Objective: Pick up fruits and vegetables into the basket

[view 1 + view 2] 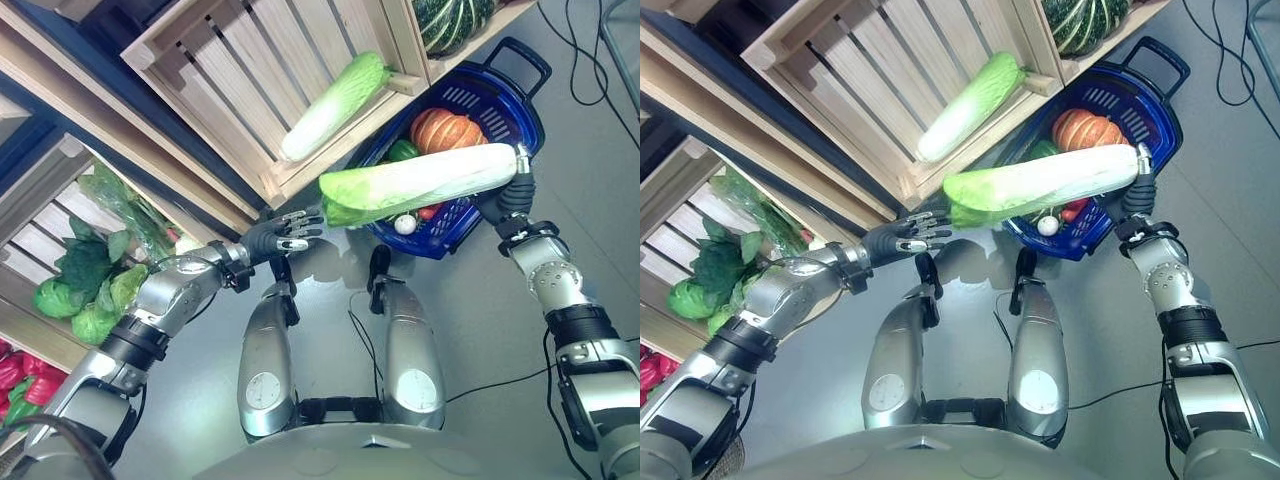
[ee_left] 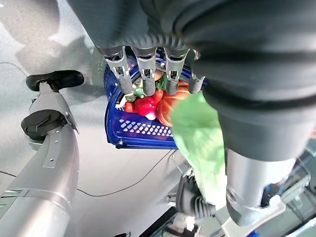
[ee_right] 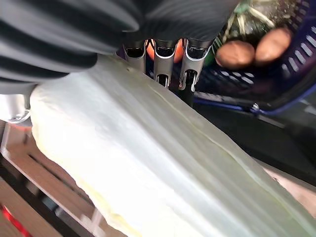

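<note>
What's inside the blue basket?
In the blue basket lie an orange pumpkin, something green, something red and a small white ball. The cabbage in the right hand covers the rest.

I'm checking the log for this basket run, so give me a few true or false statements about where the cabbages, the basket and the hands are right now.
1. The right hand holds a long cabbage by its white end. True.
2. The held cabbage already lies inside the blue basket. False: it is held above the basket's near side, its leafy end pointing toward the left hand.
3. The left hand is closed round the leafy end. False: its fingers are straight, just short of the leaves.
4. A second cabbage lies in the wooden crate. True.
5. The basket is empty. False: it holds an orange pumpkin and other produce.
</note>
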